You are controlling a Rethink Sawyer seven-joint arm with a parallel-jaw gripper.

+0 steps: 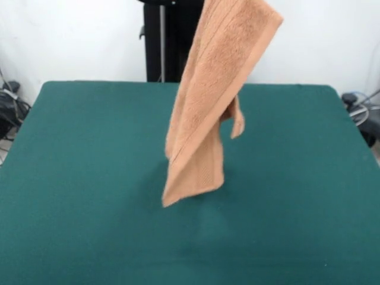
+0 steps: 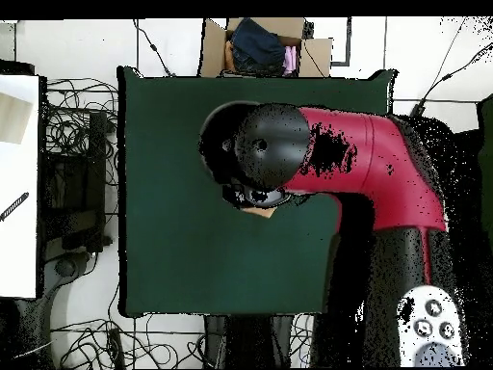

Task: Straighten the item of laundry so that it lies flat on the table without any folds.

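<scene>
The orange-tan hand towel [image 1: 205,113] is held up above the middle of the green table [image 1: 77,178], hanging in a long doubled drape with its lowest corner clear of the felt, presumably so that its weight pulls the folds out. The claw of the red arm [image 2: 361,159] must be closed on the towel, which hangs in mid-air.

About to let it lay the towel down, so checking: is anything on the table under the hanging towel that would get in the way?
Nothing visible does. The towel hangs in folds above the middle of the green table, and the tabletop beneath and around it is bare in the front view. From overhead, the arm covers the spot, showing only a sliver of towel.
</scene>
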